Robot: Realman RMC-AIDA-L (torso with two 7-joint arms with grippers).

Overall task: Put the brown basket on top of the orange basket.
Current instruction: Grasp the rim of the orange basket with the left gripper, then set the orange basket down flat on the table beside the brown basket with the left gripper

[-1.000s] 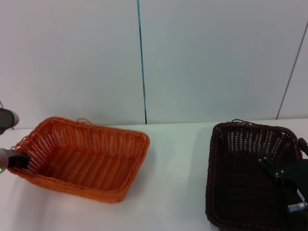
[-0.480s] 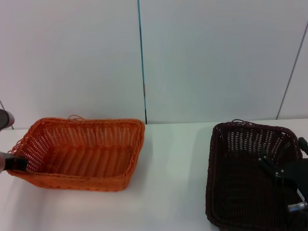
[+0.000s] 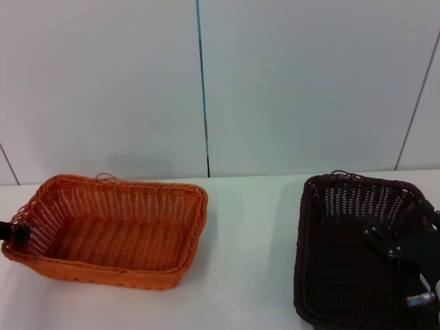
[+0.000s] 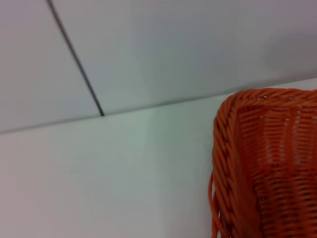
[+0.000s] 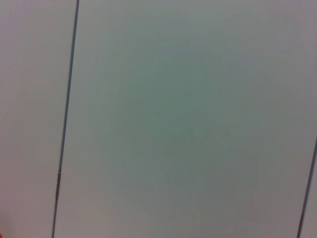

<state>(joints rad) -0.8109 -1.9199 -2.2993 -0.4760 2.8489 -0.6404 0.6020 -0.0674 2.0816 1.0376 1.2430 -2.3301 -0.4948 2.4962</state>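
Observation:
The orange basket (image 3: 124,185) lies flat on the white table at the left, empty, with a small loose loop on its far rim. Only a dark tip of my left gripper (image 3: 14,232) shows at the picture's edge; it is on the basket's left rim and appears shut on it. One corner of the orange basket (image 4: 267,163) shows at the lower right of the left wrist view. The brown basket (image 3: 337,247) sits at the right, also empty. My right gripper (image 3: 402,247) hangs over the brown basket's right side, at its rim. The right wrist view holds only wall.
A strip of bare white table (image 3: 247,261) separates the two baskets. A pale panelled wall with a dark vertical seam (image 3: 203,89) rises right behind the table. The brown basket runs off the picture's lower right.
The orange basket has turned square to the table edge and settled flat. My left arm has drawn back to the left. My right gripper has shifted slightly lower.

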